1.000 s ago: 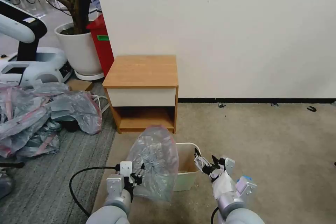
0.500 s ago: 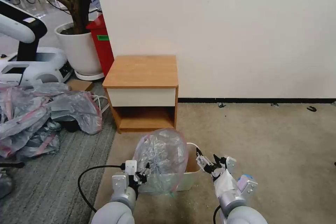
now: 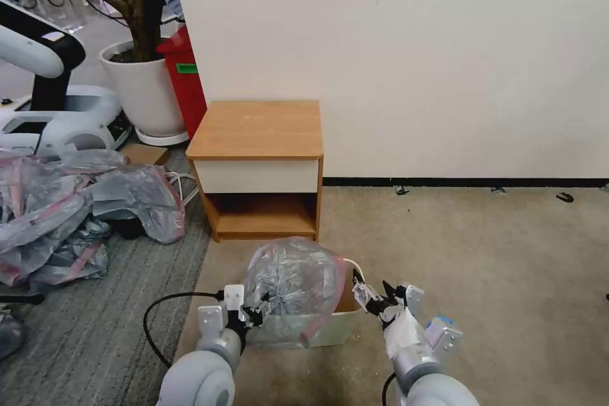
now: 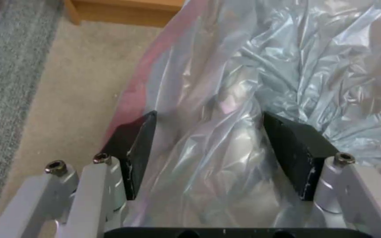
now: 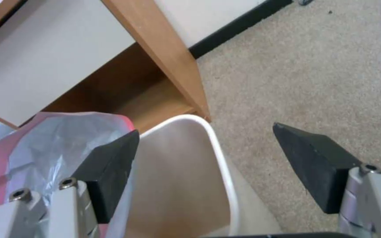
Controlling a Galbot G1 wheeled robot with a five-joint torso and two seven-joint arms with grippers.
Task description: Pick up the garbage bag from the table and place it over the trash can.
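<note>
Now you're at draping step: garbage bag (image 3: 293,288) low centre, over trash can (image 3: 339,323). Left gripper (image 3: 259,316) fingers spread, film between. Right gripper (image 3: 374,295) fingers apart, empty. Next: pink rim over can's edge.

Garbage bag (image 3: 293,288) crinkled glossy plastic; trash can (image 5: 186,185) smooth; table (image 3: 257,129) wood.

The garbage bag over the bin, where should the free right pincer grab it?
Judging by its pose, take the garbage bag by its pink rim band on the trash can side, coming from the right. The right pincer is open beside that edge; the left pincer straddles the other side.
</note>
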